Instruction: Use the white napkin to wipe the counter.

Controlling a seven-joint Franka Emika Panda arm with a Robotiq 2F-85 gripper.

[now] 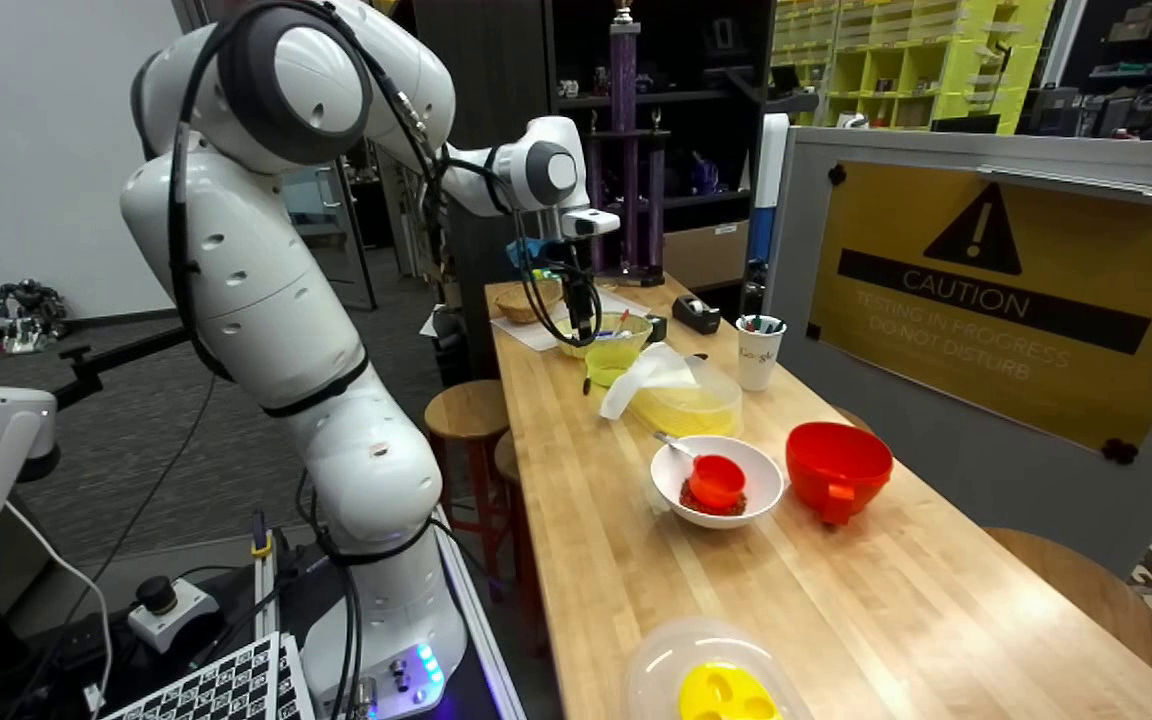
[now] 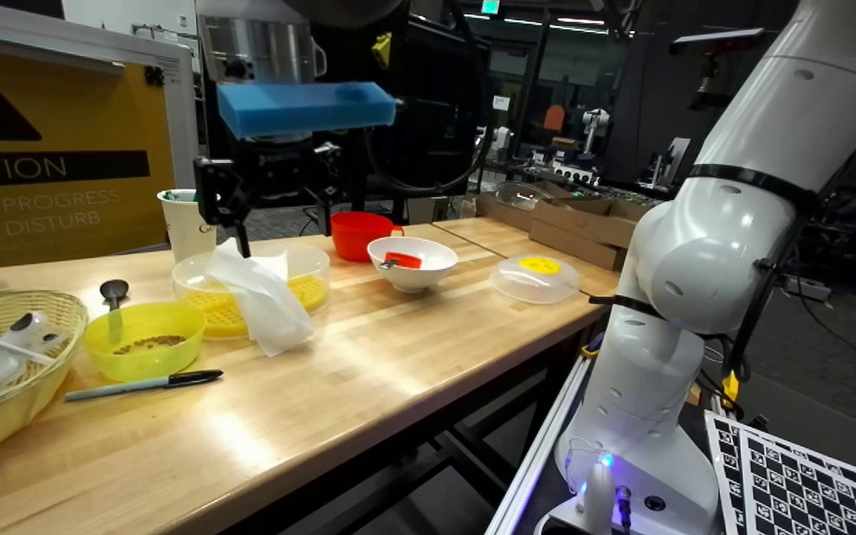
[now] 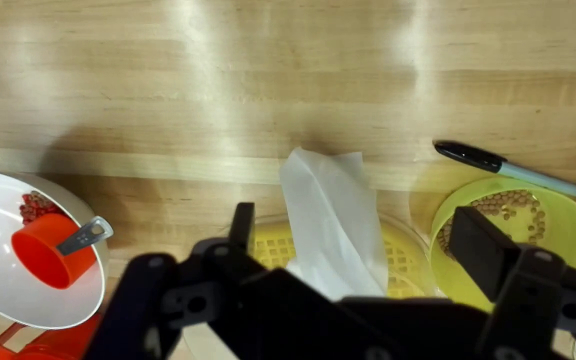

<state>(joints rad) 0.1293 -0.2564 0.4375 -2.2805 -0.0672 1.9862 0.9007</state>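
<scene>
The white napkin (image 1: 652, 372) is draped over a clear container with a yellow perforated insert (image 1: 704, 412), one end hanging down to the wooden counter (image 1: 576, 500). The napkin also shows in an exterior view (image 2: 263, 303) and in the wrist view (image 3: 335, 225). My gripper (image 2: 284, 229) is open above the napkin and container, its fingers wide apart. In the wrist view the napkin lies between the open fingers (image 3: 360, 232), and its lower part is hidden behind the gripper body. Nothing is held.
A yellow bowl with small beads (image 2: 147, 342), a marker (image 2: 144, 385) and a wicker basket (image 2: 15, 401) are on one side. A white bowl with a red cup (image 1: 764, 480), a red container (image 1: 841, 465) and a clear lid (image 2: 536, 281) are on the other. A paper cup (image 1: 758, 352) stands behind.
</scene>
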